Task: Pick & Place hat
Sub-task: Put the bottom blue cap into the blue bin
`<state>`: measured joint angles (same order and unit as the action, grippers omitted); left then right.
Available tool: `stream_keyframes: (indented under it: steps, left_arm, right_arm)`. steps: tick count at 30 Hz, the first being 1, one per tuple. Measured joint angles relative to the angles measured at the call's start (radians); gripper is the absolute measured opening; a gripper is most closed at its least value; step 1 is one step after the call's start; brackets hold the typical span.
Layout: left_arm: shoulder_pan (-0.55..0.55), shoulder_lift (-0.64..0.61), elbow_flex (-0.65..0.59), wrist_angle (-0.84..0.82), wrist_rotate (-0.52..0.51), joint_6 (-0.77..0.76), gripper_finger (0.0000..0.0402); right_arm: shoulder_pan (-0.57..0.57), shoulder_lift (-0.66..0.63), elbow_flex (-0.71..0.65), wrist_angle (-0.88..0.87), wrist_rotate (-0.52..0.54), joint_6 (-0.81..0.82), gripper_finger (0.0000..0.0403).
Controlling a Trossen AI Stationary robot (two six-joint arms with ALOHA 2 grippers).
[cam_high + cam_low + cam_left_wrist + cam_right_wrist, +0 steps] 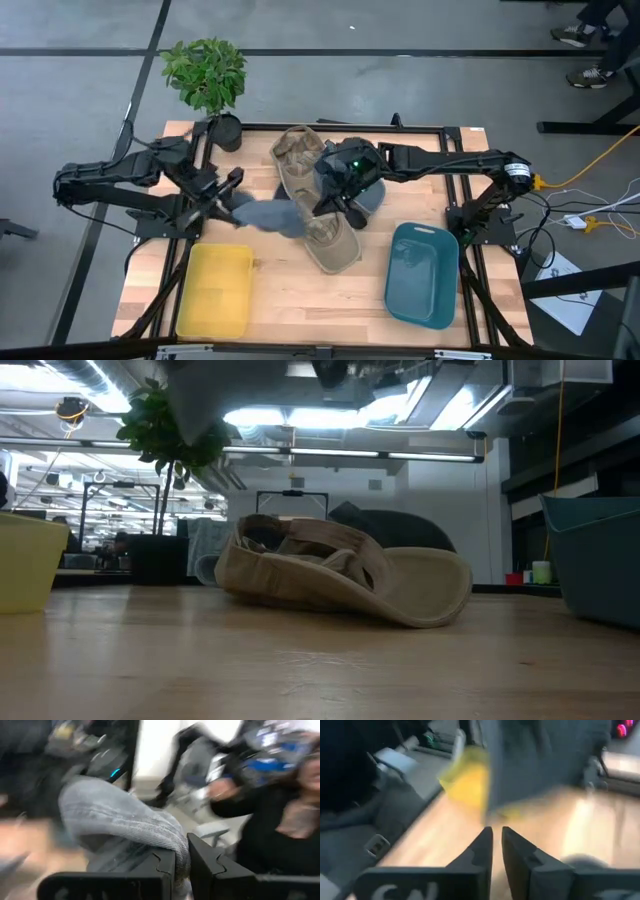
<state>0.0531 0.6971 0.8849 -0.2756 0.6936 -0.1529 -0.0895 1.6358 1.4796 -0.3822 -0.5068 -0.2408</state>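
The left arm reaches in high over the table, its left gripper [181,865] clamped on the grey hat [268,214], lifted above the yellow bin [216,290]. The right gripper [497,842], fingers barely parted, holds nothing beside the tan hat [312,195].

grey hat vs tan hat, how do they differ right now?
The grey hat is pinched in the left gripper, hanging bunched over the wood; the tan hat lies loose on the table, ungripped. The grey one is knit-looking and crumpled small; the tan one is a cap with a front visor, spread out long. Only the tan one sits mid-table, between the yellow bin and teal bin.
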Motion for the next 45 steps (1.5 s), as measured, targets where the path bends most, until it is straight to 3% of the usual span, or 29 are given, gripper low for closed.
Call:
stream_keyframes:
  steps: [2, 6, 14, 20, 23, 31, 40, 45]
  left_arm:
    - [-0.001, 0.002, 0.003, 0.051, 0.048, -0.025, 0.0025]
    - [0.003, 0.012, 0.0, 0.117, 0.044, -0.08, 0.0025]
    - [0.124, -0.003, 0.0, 0.078, -0.07, -0.122, 0.0025]
    - [0.259, 0.0, 0.0, 0.038, -0.115, -0.144, 0.0025]
    - [0.319, 0.003, 0.0, 0.038, -0.167, -0.148, 0.0025]
    - [0.441, 0.052, 0.0, 0.083, -0.21, -0.275, 0.0028]
    - [0.487, 0.125, -0.001, 0.169, -0.187, -0.387, 0.0028]
    - [0.486, 0.131, -0.001, 0.219, -0.129, -0.417, 0.0033]
  right_arm:
    - [0.0, 0.007, 0.001, 0.01, 0.099, -0.003, 0.0061]
    - [0.0, 0.003, 0.003, -0.005, 0.292, 0.042, 0.0096]
    - [0.006, -0.006, 0.005, -0.041, 0.375, 0.099, 0.0199]
    - [0.055, -0.032, 0.1, -0.192, 0.738, 0.119, 0.0239]
    - [0.089, -0.031, 0.146, -0.195, 0.854, 0.101, 0.024]
    - [0.138, -0.014, 0.161, 0.087, 0.881, 0.023, 0.0224]
    - [0.135, 0.084, 0.161, 0.265, 0.882, -0.016, 0.0213]
    - [0.118, 0.13, 0.161, 0.336, 0.98, -0.031, 0.0213]
